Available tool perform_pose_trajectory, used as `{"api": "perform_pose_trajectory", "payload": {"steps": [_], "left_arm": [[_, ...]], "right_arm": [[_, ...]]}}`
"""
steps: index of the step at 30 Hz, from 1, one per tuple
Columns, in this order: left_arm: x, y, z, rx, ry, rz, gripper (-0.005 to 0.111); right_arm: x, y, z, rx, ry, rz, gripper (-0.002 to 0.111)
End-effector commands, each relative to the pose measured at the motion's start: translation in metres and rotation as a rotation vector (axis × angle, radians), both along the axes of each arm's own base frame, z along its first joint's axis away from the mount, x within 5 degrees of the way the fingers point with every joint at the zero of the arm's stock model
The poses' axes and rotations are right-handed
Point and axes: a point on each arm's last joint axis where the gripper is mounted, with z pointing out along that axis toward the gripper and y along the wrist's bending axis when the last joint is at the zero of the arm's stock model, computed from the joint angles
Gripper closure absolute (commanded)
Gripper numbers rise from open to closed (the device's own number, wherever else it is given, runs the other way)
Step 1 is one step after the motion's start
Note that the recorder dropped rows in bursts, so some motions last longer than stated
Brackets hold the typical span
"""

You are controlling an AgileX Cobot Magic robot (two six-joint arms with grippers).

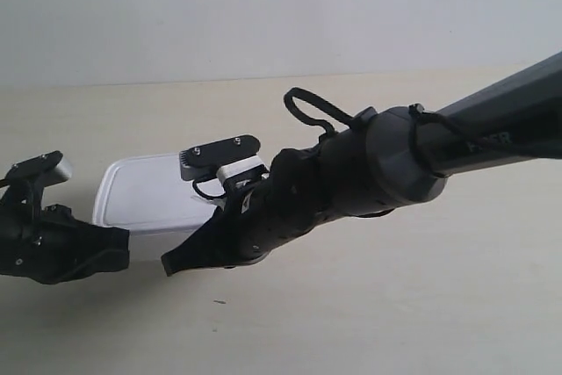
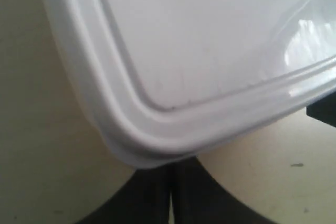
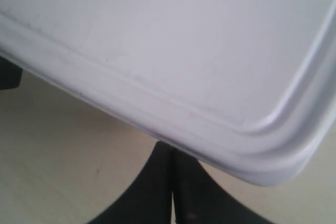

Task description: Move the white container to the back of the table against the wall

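The container [image 1: 145, 192] lies flat on the surface [image 1: 378, 305], toward the exterior view's left and well apart from the wall [image 1: 263, 6]. The left tool [image 2: 171, 184] is clenched empty, its fingers pressed together with only a thin seam between them (tips hidden behind one rounded corner of the container). The right tool [image 3: 172, 174] is clenched the same way at another corner.

The arm at the exterior view's right [image 1: 307, 199] is matte black, with a dark grey collar [image 1: 408, 155], a looping black cable [image 1: 290, 98], a white bracket [image 1: 237, 170] and a screwed plate [image 1: 219, 147]. The left claw [image 2: 170, 182] and the right claw [image 3: 172, 169] are black.
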Motion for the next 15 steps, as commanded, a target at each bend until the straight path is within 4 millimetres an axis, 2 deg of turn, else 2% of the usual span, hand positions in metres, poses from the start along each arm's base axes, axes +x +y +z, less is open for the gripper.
{"api": "perform_pose_trajectory", "payload": {"steps": [1,6,15], "left_arm": [[0.008,-0.001,-0.009,0.03,-0.028,-0.058,0.107],[0.015,-0.003,-0.012,0.045,-0.067,-0.136,0.107],[0.029,-0.002,-0.004,0.057,-0.12,-0.143,0.107]], "right_arm": [[0.012,-0.005,0.004,0.015,-0.045,-0.022,0.108],[0.022,-0.016,0.003,0.009,-0.044,-0.051,0.108],[0.025,-0.015,0.005,0.014,-0.08,-0.042,0.108]]}}
